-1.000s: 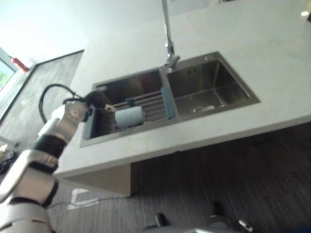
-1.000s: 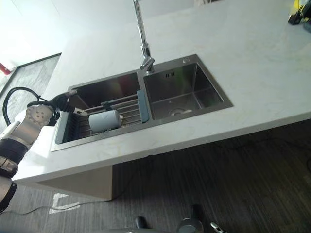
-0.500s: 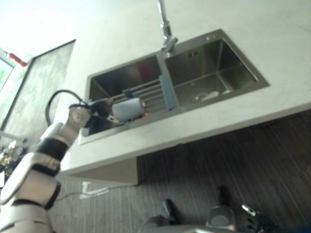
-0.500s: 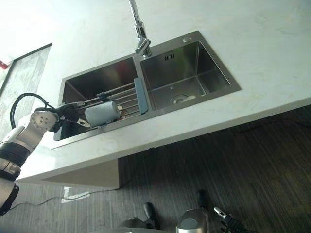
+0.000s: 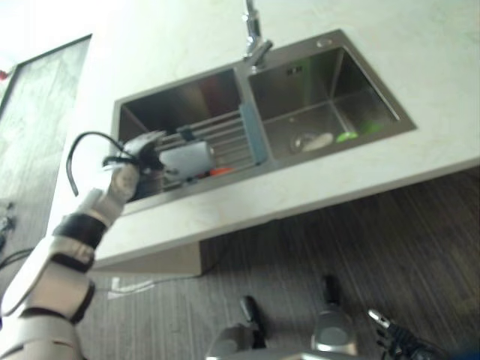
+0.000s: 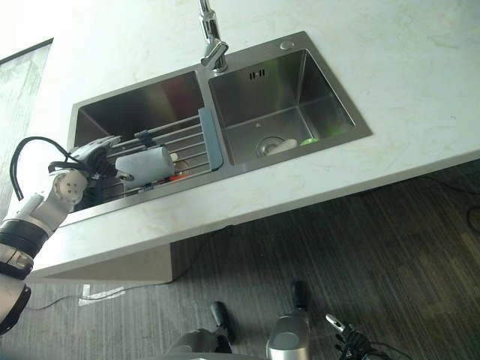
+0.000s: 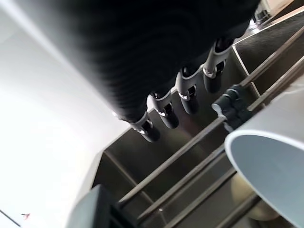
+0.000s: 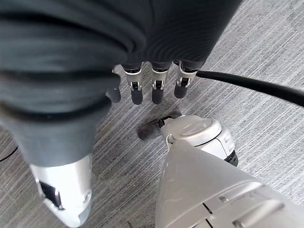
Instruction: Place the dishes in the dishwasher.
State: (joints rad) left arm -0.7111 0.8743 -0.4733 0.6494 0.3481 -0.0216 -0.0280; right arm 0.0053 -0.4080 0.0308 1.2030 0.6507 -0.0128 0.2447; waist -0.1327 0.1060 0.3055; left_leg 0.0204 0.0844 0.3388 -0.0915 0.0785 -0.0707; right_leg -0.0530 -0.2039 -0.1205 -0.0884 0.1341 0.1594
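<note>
Progress is minimal — the cup (image 6: 145,165) lies untouched on the sink rack (image 6: 176,142). My left hand (image 6: 96,154) hovers beside it, fingers (image 7: 189,97) relaxed; right hand (image 8: 147,88) hangs idle, released.

1. Left hand (image 6: 96,154) lowered from the sink's left end to rack (image 6: 174,142) level, fingers (image 7: 189,95) now spread over the rods just beside the pale cup (image 6: 144,166).
2. Whole view shifted: camera moved, sink (image 6: 300,90) now higher in both eye views.
</note>
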